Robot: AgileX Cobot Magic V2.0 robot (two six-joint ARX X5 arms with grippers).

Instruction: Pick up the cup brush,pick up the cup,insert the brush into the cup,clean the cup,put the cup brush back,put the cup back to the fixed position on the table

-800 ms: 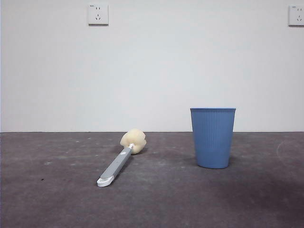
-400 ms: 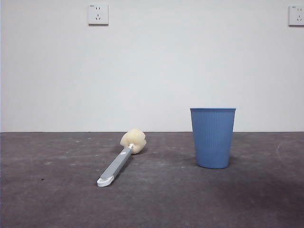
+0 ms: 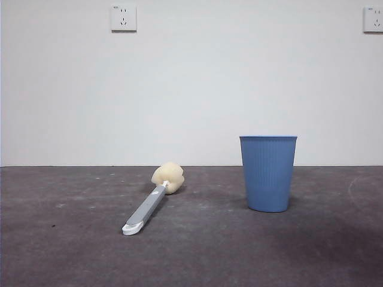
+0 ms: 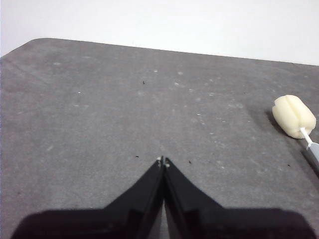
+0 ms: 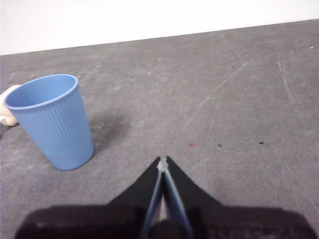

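The long cup brush [image 3: 151,201], with a flat grey handle, white looped end and rounded cream-yellow sponge head, lies flat on the dark grey, matt, mottled table [image 3: 72,251]. In the front view its long axis runs diagonally, the looped end nearer the camera and to the left, the sponge head farther back and to the right. The blue ribbed plastic cup [image 3: 268,173] stands upright, mouth up, well apart from the brush on its right. No writing or label can be read on either; 2 white wall sockets [image 3: 123,18] sit high on the pale wall, the second cut off at the picture's edge. The left gripper [image 4: 163,161] hangs above bare table with its 2 black jaws pressed together, holding nothing; its view shows only the sponge head and a short piece of handle, the rest cut off. The right gripper [image 5: 163,163] also has its jaws together and empty, near the cup; a pale shape behind the cup there is probably the sponge.
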